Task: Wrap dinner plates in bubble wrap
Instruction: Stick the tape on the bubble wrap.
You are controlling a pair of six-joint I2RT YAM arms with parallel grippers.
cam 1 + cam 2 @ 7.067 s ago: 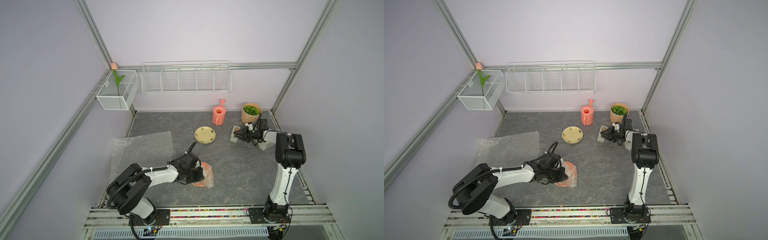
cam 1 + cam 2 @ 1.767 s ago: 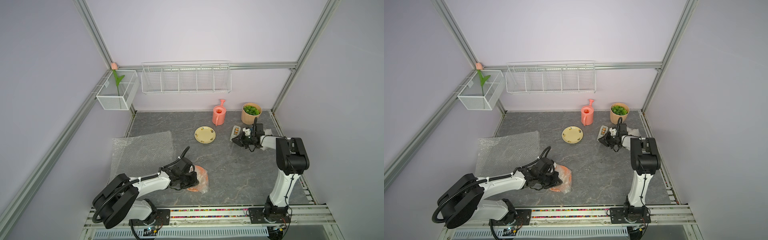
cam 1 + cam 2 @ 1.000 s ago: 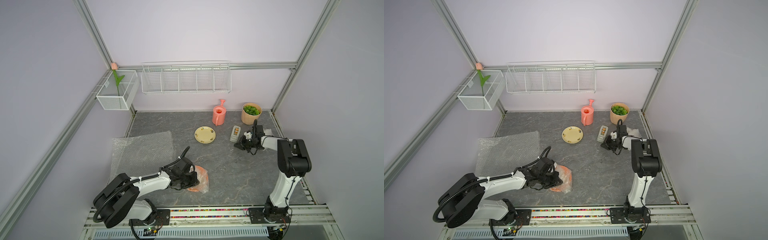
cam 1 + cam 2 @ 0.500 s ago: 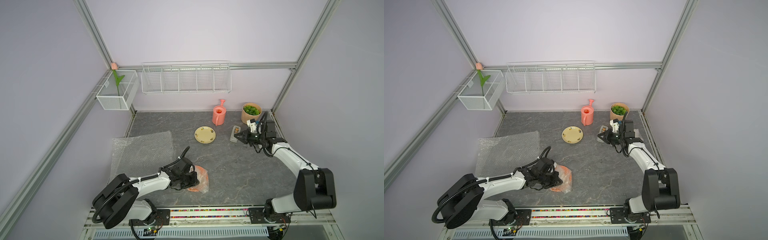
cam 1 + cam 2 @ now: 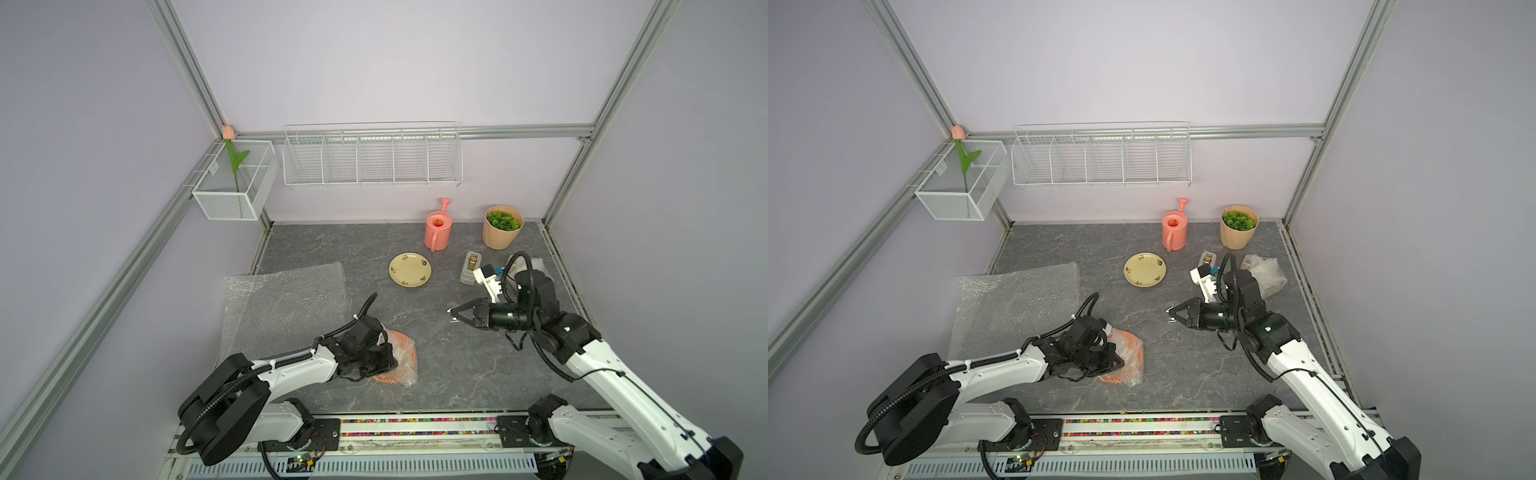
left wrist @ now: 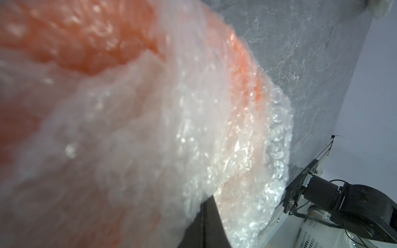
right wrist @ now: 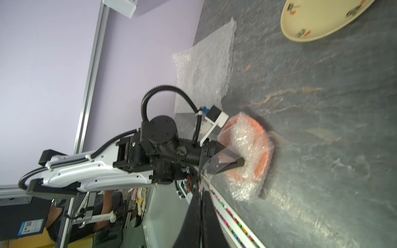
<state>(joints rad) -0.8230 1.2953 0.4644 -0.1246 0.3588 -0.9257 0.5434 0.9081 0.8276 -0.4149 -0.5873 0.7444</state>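
Observation:
An orange dinner plate [image 5: 402, 356] [image 5: 1133, 352] [image 7: 257, 148] lies near the table's front, folded inside bubble wrap [image 6: 193, 120]. My left gripper [image 5: 392, 364] [image 5: 1121, 362] [image 7: 242, 162] [image 6: 206, 216] is shut, its tip pressing on top of that bundle. The yellow patterned plate [image 5: 409, 269] [image 5: 1145, 269] [image 7: 322, 19] sits bare further back. A flat bubble wrap sheet [image 5: 286, 307] [image 5: 1017, 307] [image 7: 206, 64] lies at the left. My right gripper [image 5: 451, 314] [image 5: 1169, 312] [image 7: 200, 214] hovers shut right of the bundle, pointing at it. A small pale glint shows at its tip.
A grey tape dispenser [image 5: 471, 267] [image 5: 1206, 257] stands behind my right arm. A crumpled bubble wrap bundle [image 5: 1264, 270] lies at the right edge. A pink watering can [image 5: 437, 230] and a potted plant [image 5: 502, 226] stand at the back wall.
My right arm has swung from the tape dispenser at the back toward the table's middle and now points at the wrapped orange plate. The left arm has stayed on the bundle.

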